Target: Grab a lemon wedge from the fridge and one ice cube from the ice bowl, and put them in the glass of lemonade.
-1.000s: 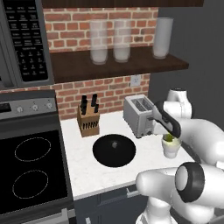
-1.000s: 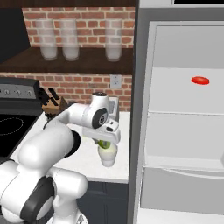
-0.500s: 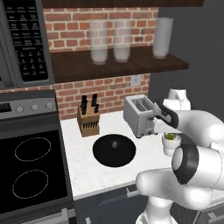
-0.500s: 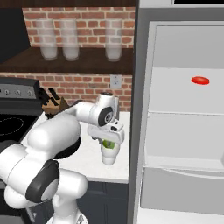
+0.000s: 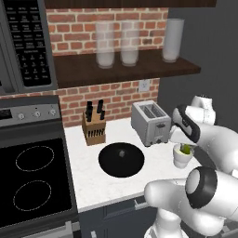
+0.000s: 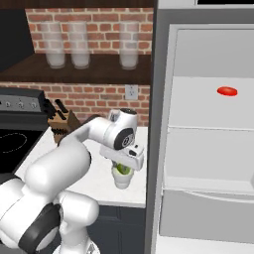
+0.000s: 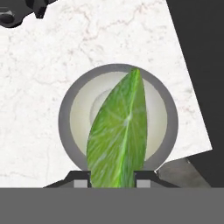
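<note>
Right under the end effector point(image 7: 112, 181) sits one glass of lemonade point(image 7: 118, 118), pale liquid inside, standing on the white table point(image 5: 116, 183). One lemon wedge point(image 7: 117, 135) is pinched between the two fingertips, hanging straight over the glass mouth. Off to the end effector's left there's one toaster point(image 5: 149, 122), then one ice bowl point(image 5: 121, 159), wide and black with a small lump in the middle, and one knife block point(image 5: 93, 125) further out. Up above, three tall clear glasses point(image 5: 121, 42) line the shelf point(image 5: 116, 67). On its right, the fridge point(image 6: 208, 149) holds one flat red disc point(image 6: 226, 91).
</note>
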